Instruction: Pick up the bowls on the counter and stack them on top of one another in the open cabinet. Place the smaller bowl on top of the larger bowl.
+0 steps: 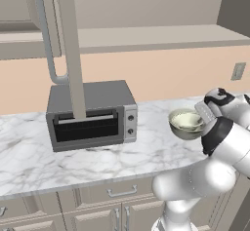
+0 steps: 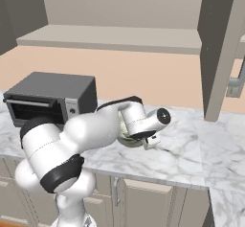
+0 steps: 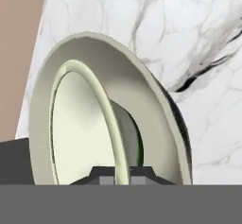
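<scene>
Bowls nested — a smaller pale-green bowl (image 3: 80, 138) sits inside a larger grey-cream bowl (image 3: 142, 100), both right at the jaws. Gripper (image 3: 122, 176) is clenched on the smaller bowl's rim, one fingertip (image 3: 106, 176) either side of it. Marble desk (image 1: 73, 157) lies beneath the jaws; whether the bowls touch it, cannot tell. Grey toaster oven (image 1: 90, 115) stands well apart to the left, open cabinet door (image 1: 68, 45) in front of it, cabinet shelf (image 1: 161, 35) above and behind the jaws.
</scene>
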You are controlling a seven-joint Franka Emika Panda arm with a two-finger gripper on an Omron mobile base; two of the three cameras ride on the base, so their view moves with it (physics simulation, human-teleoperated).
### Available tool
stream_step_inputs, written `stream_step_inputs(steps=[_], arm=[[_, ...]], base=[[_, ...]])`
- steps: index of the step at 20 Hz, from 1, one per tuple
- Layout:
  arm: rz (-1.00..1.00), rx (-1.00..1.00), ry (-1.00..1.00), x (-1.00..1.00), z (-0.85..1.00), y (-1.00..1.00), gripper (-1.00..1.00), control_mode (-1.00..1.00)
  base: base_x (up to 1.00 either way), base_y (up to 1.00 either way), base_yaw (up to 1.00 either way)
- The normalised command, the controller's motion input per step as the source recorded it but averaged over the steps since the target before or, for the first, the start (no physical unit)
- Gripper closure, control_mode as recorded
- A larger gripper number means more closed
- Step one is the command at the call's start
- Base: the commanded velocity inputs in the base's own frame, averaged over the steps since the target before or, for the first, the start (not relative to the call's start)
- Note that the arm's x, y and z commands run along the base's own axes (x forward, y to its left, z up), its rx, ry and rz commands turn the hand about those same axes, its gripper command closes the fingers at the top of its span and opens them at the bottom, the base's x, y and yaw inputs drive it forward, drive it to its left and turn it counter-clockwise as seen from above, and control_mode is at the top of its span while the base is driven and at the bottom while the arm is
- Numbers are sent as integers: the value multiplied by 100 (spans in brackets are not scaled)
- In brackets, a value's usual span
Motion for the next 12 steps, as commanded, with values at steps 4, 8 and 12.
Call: stream_step_inputs(steps=[4, 8, 12], arm=[[-1, 0, 0, 9, -13, 0, 100, -100], [0, 0, 0, 4, -13, 0, -100, -100], [0, 0, 0, 0, -2, 0, -100, -100]], base=[[0, 0, 0], [0, 0, 0], [0, 0, 0]])
